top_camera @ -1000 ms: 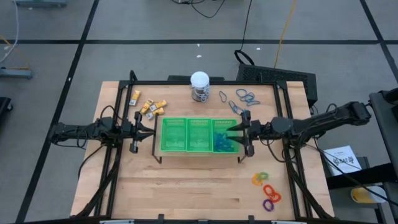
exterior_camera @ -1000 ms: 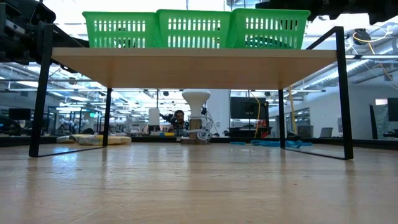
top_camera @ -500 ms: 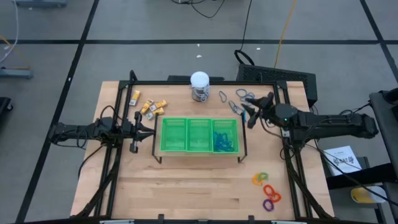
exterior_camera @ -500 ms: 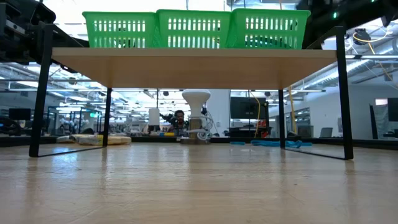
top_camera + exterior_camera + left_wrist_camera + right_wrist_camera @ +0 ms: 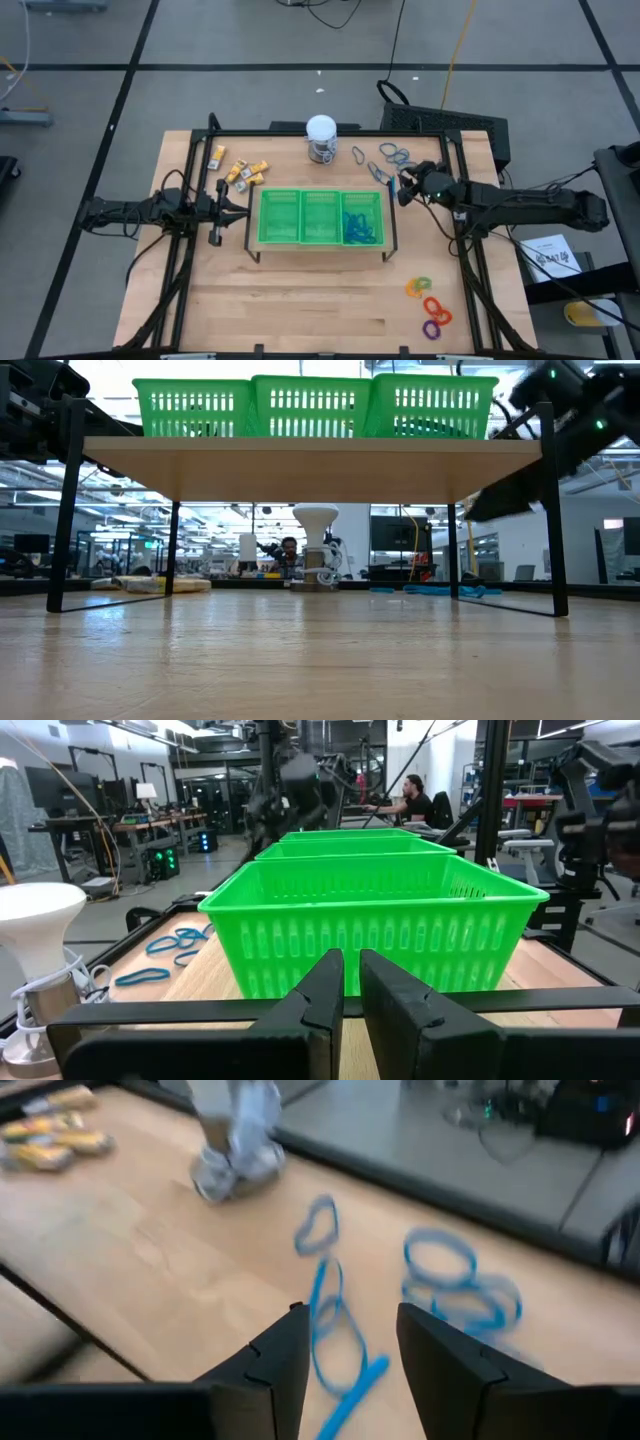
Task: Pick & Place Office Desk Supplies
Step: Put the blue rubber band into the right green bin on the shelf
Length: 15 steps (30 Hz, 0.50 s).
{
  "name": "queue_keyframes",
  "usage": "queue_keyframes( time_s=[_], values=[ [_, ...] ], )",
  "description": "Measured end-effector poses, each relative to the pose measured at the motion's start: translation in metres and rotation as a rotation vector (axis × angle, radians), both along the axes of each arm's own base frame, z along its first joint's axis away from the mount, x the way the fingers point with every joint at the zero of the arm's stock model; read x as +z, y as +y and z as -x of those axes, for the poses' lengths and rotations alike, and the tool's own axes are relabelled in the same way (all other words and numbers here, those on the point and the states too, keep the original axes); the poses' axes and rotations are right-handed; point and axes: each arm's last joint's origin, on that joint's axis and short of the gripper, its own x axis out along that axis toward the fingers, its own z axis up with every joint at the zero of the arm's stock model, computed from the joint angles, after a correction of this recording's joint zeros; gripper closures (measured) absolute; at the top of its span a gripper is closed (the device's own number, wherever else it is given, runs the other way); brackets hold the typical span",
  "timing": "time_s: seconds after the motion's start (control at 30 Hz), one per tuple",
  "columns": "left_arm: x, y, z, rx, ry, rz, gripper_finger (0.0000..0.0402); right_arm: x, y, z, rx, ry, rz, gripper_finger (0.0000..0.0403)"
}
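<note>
Right gripper is the one I'm working: it sits over the back right of the table, just off the tray's right end, its fingers parted with nothing between them. Through its wrist camera I see blue loops on the wood right ahead of the fingertips, a second bunch of loops a little farther on, and the jar beyond. From above, those loops lie scattered near the table's back right corner, a couple more just beside the gripper.

Left gripper waits at the tray's left end, fingers pressed together and holding nothing, pointed at the green tray.

The tray sits on a small raised shelf mid-table; its right compartment has blue pieces in it, probably more loops, though I can't make them out. Yellow-and-white blocks lie in a cluster at the back left, near the white-topped jar. Orange, purple and green rings lie grouped at the front right, well apart from both grippers.
</note>
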Motion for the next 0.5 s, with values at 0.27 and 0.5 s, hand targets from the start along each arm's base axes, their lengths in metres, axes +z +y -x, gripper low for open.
queue_keyframes(
  time_s=[0.27,0.5],
  values=[
    [0.000,0.000,0.000,0.000,0.000,0.000,0.0357,-0.047,0.005,0.011,-0.032,-0.043,-0.212,0.0269],
    [0.000,0.000,0.000,0.000,0.000,0.000,0.0357,-0.062,0.007,0.010,0.002,-0.088,-0.253,0.0269]
  ],
)
